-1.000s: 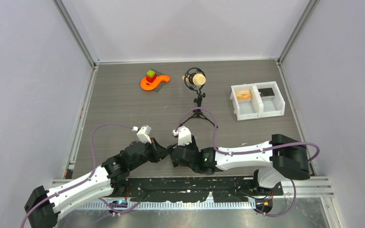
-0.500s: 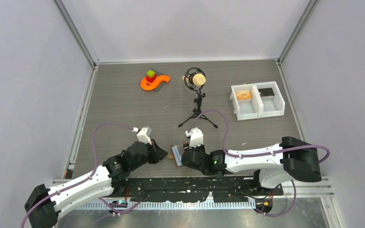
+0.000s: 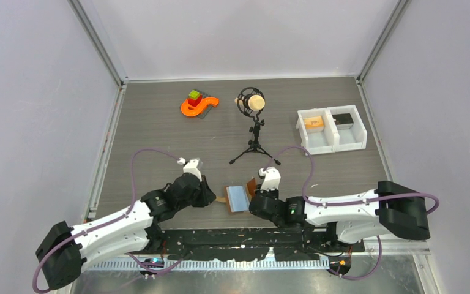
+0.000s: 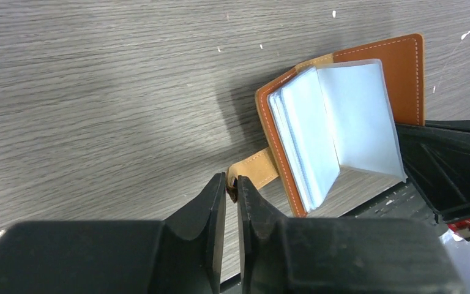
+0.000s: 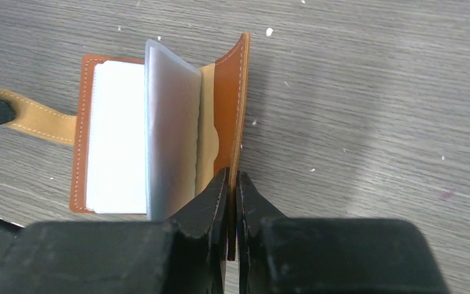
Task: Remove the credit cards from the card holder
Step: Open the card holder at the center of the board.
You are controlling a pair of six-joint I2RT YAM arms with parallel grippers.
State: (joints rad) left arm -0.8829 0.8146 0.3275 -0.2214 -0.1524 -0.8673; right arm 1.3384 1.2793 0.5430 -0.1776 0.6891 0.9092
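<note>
Right gripper [image 5: 232, 184]: jaws nearly closed, edge of brown cover [image 5: 227, 92] pinched, cover raised
Left gripper [image 4: 232, 190]: jaws narrow, tab [image 4: 257, 168] clamped
Card holder [image 3: 238, 197] spread open on table [image 3: 159, 141], near edge, between arms
Step judged: holder held open, no card out yet
Next: one grip to be freed, card to be drawn from clear sleeves [image 5: 171, 122]; cards inside not discernible
White bin [image 3: 318, 149], far right: tan block [image 3: 313, 123] in left compartment, dark item [image 3: 343, 118] in right
</note>
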